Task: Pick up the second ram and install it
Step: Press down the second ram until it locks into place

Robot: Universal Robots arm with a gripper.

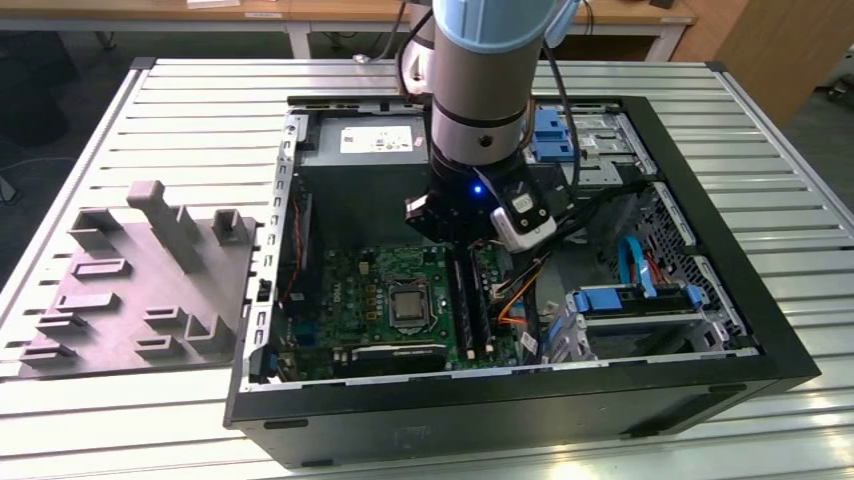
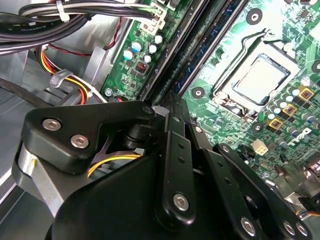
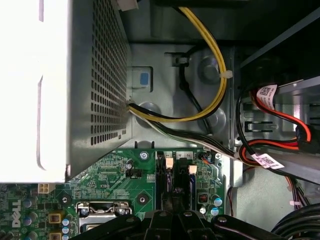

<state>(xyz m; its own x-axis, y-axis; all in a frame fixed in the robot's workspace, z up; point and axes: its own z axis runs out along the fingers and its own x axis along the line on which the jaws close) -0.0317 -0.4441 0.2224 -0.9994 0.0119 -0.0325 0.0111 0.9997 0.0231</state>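
Ext. view, left to right: a grey moulded plastic tray point(image 1: 134, 290) lies on the slatted metal table point(image 1: 200, 110), well apart from the fingers. Next is the open black PC case point(image 1: 747, 330), whose grey power supply box point(image 1: 360, 150) carries a white label with print too small to make out. The green motherboard point(image 1: 354, 290) lies flat inside, its CPU socket point(image 1: 407, 300) just beside the black slot rails point(image 1: 465, 300). The black gripper point(image 1: 461, 240) hangs over the rails' far end, tips hidden by its own body.

In the second wrist view the gripper point(image 2: 169, 102) has its fingers point(image 2: 175, 135) drawn close together. Nothing is between them. A thin dark greenish strip, prob. the second ram point(image 2: 197, 47), stands in the rails straight ahead of the tips. Contact can't be told.

Blue-railed drive cage point(image 1: 634, 300) sits on the far right. Barcode tags point(image 3: 267, 161) on red/black cables aren't legible.
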